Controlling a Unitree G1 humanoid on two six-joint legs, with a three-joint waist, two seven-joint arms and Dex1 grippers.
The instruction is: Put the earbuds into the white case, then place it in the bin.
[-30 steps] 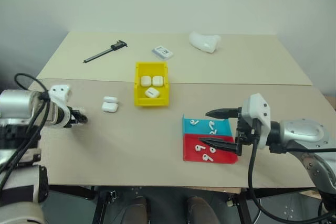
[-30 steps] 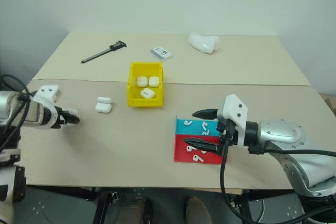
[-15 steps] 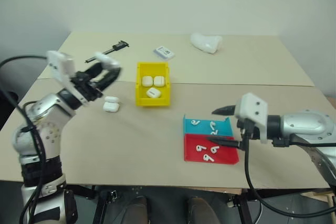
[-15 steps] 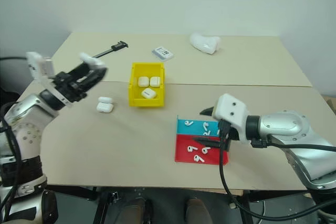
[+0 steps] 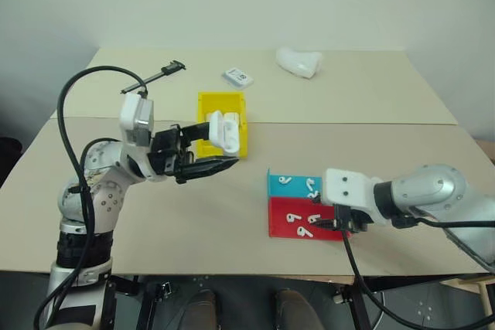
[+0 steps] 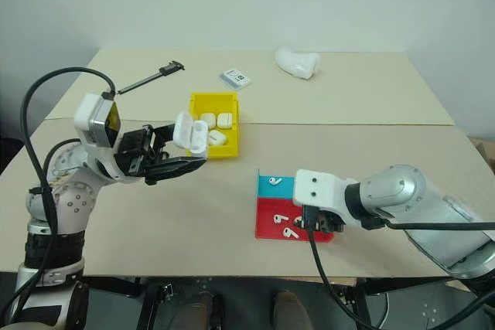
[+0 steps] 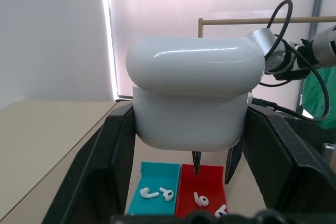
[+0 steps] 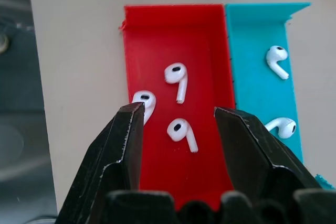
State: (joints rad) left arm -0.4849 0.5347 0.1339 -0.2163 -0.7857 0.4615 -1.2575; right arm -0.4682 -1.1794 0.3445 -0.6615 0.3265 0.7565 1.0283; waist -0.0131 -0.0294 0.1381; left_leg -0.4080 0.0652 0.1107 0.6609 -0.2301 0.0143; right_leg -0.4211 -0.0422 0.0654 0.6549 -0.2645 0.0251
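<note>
Left gripper [image 5: 207, 152] raised sideways, clasping white case [image 5: 220, 130].

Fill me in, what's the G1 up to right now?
The left gripper is shut on a white case, held up in the air beside the yellow bin, which already holds a few cases. The right gripper hangs over the red tray with its fingers apart around one of the earbuds, not yet closed on it. More earbuds lie in the blue tray next to it. No earbud is in the held case as far as the views show.
</note>
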